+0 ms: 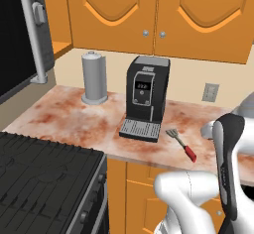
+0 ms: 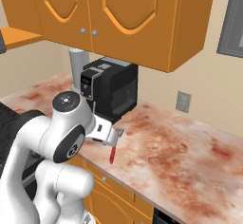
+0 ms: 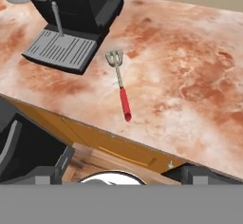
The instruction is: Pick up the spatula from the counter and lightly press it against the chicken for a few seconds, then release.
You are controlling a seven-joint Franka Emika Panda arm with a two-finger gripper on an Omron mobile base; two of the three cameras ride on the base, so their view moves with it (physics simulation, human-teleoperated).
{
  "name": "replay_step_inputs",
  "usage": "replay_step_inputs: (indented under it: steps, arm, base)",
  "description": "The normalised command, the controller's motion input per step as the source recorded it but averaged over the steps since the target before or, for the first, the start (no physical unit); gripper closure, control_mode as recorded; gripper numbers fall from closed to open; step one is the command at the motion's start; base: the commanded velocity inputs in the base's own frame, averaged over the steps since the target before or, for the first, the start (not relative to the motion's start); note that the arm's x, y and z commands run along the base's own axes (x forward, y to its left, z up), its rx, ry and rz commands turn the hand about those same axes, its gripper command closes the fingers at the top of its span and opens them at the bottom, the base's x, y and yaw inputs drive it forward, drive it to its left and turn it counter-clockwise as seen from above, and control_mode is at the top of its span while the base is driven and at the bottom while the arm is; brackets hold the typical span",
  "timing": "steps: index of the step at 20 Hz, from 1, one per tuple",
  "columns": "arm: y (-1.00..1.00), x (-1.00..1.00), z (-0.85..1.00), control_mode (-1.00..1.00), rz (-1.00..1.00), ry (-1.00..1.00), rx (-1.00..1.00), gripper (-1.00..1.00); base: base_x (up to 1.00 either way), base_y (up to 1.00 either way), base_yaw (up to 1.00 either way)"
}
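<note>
Orange wall cabs (image 1: pixel 149 15) span top of left base view, mottled red-brown counter (image 1: pixel 74 119) runs across mid frame and black stove (image 1: pixel 44 178) sits lower left, w/ black coffee machine (image 1: pixel 145 96) at centre and grey cylinder (image 1: pixel 94 77) upright just left of it. Gripper (image 3: pixel 118 174) is at bottom of hand view, fingers spread wide toward both bottom corners, holding nothing, well apart from the tool. Spatula (image 3: pixel 120 83) lies flat on counter at centre of hand view, just right of machine's drip tray (image 3: pixel 61 51), slotted head toward top of frame, red handle pointing down toward counter's front edge; wall outlet (image 1: pixel 211 92) at mid right of left base view.
</note>
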Motion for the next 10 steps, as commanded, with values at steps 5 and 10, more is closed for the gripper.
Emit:
replay_step_inputs:
  steps: [5,10]
  arm:
    - [0.13,0.24,-0.31,-1.0,0.0,-0.06,0.0,-1.0]
    - [0.1,0.24,-0.42,-1.0,0.0,-0.01,-0.01,-1.0]
  base:
    - [0.0,0.0,0.0]
    - [0.0,0.0,0.0]
